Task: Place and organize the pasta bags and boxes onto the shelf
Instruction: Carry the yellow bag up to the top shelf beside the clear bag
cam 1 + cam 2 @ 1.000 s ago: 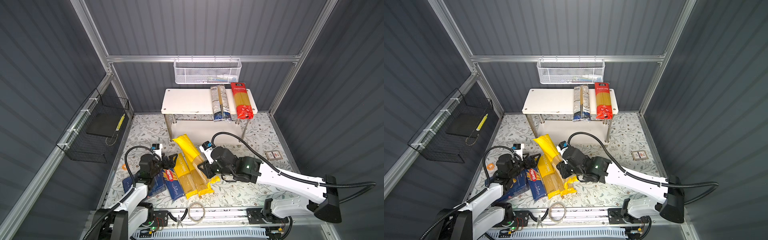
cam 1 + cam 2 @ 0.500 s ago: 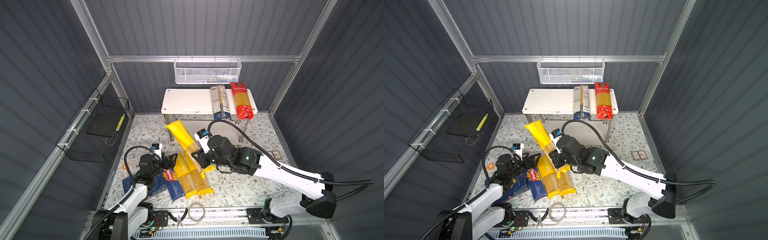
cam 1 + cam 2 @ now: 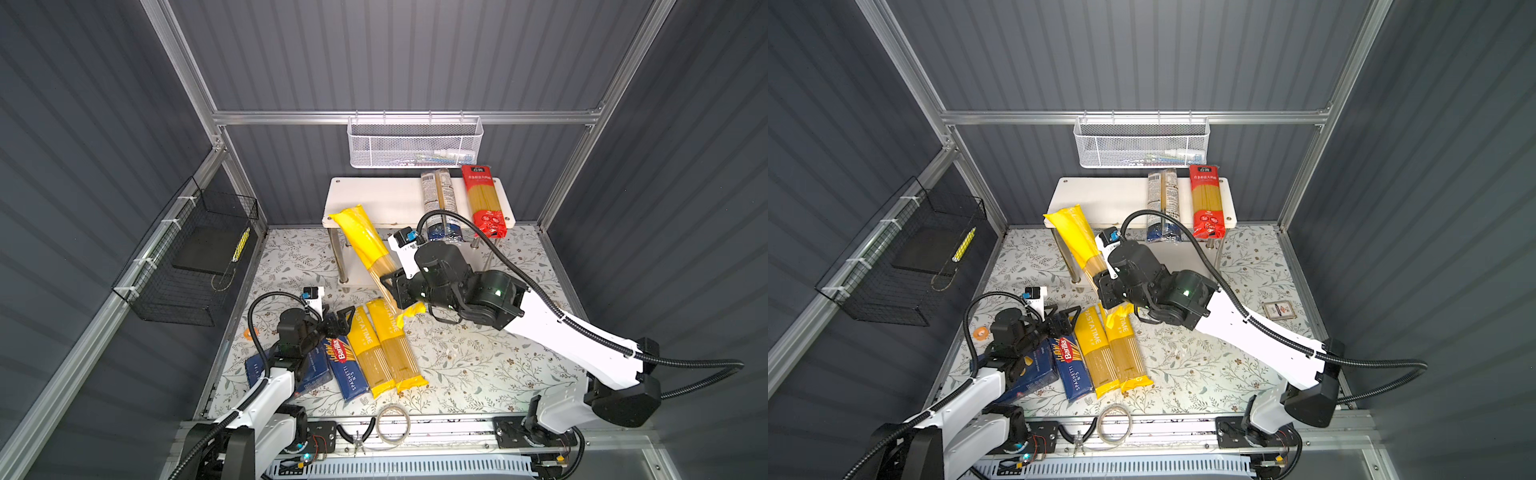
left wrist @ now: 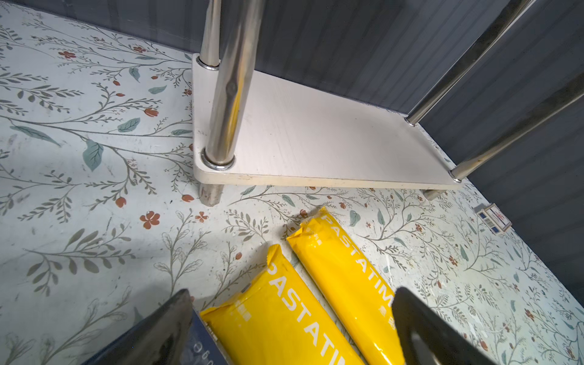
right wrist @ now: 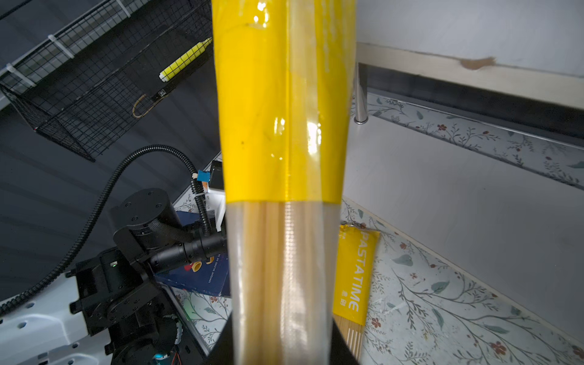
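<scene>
My right gripper [image 3: 392, 286] [image 5: 281, 347] is shut on a yellow PASTATIME bag [image 3: 365, 245] [image 5: 281, 126], held off the floor and tilted. The bag's far end overlaps the front left edge of the white shelf [image 3: 382, 199] [image 3: 1108, 195]. A clear bag [image 3: 438, 203] and a red bag [image 3: 484, 199] lie on the top board. Two more yellow bags [image 3: 380, 349] [image 4: 316, 300] lie on the floor beside the narrow SPAGHETTI box [image 3: 345, 365]. The wide box [image 3: 291, 374] is partly under my left arm. My left gripper [image 3: 343, 318] [image 4: 292, 294] hangs open over them.
A white mesh basket [image 3: 415, 145] hangs on the back wall above the shelf. On the left wall is a black wire basket [image 3: 187, 266]. A small card packet [image 3: 1278, 309] lies at the right floor edge. A wire coil [image 3: 392, 419] rests at the front.
My right gripper has lifted the yellow bag off the floor pile and carried it up and back toward the shelf. The left arm has stayed put.
</scene>
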Robot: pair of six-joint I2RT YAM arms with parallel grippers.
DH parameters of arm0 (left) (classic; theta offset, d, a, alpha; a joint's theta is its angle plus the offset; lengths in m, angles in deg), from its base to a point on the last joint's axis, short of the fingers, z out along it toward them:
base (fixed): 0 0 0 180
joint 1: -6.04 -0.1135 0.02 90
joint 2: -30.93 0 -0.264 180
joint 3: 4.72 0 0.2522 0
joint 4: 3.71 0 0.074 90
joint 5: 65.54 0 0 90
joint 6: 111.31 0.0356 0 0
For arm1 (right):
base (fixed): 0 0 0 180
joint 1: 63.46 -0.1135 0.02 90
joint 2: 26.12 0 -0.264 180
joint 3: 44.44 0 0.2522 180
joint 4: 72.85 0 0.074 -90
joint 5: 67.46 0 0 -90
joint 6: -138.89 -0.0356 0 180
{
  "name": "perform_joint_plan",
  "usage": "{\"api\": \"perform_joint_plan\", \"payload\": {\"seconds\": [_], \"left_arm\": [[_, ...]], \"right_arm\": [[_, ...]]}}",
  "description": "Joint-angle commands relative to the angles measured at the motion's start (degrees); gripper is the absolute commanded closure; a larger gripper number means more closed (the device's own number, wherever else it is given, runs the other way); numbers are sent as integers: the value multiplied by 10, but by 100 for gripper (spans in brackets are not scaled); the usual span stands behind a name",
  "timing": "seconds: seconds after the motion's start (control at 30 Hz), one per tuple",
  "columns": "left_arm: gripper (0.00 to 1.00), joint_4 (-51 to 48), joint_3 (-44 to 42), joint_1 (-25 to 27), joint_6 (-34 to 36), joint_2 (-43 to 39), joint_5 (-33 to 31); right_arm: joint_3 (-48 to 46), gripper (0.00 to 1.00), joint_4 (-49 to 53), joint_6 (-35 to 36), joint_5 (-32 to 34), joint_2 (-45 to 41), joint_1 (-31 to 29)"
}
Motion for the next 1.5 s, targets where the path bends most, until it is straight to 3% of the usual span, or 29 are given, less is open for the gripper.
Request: {"api": "perform_joint_plan", "payload": {"seconds": [0.0, 0.23, 0.83, 1.2, 1.47], "left_arm": [[0, -2, 7, 3, 8, -2, 7], [0, 0, 8, 3, 8, 2, 9], [0, 4, 11, 3, 9, 20, 12], [1, 13, 12, 3, 6, 31, 22], [0, 14, 11, 3, 8, 32, 24]], "right_arm": [[50, 77, -76, 19, 29, -11, 12], [76, 76, -118, 26, 35, -3, 51], [233, 75, -186, 19, 31, 116, 121], [247, 74, -175, 41, 123, 136, 132], [255, 74, -176, 12, 166, 161, 137]]}}
